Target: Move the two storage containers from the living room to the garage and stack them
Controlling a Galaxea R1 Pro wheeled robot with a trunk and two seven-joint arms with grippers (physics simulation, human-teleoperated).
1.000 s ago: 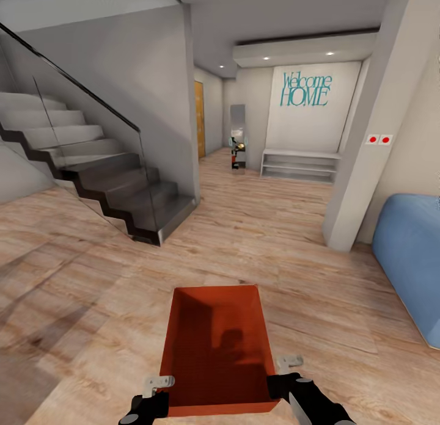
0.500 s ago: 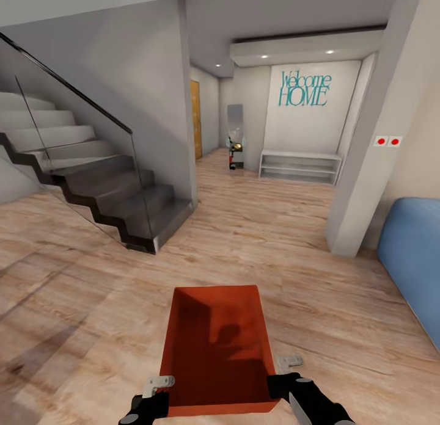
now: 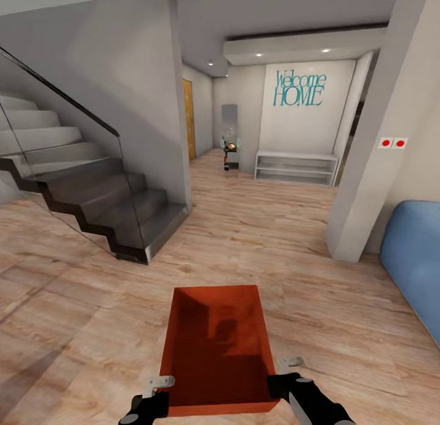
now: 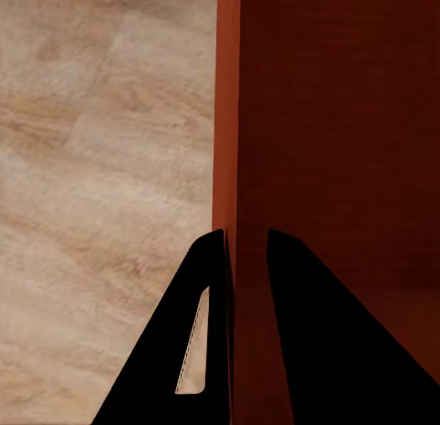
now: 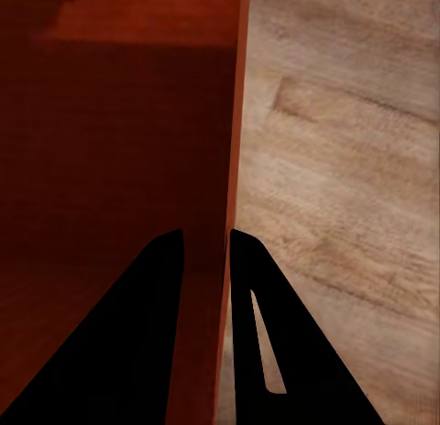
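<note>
One orange-red storage container, open-topped and empty, hangs level in front of me above the living room's light wood-plank floor. My left gripper is shut on its left wall near the near corner. In the left wrist view, the left gripper has one black finger on each side of the container wall. My right gripper is shut on the right wall. In the right wrist view, the right gripper clamps the container wall the same way.
A dark staircase with a glass railing stands at the left. A pale pillar and a blue sofa stand at the right. Ahead, a hallway holds a white shelf bench, a mirror and a wooden door.
The whole view has shifted: the staircase slid left and the hallway and pillar came closer, so the camera moved forward. The container and both grippers keep the same place relative to me.
</note>
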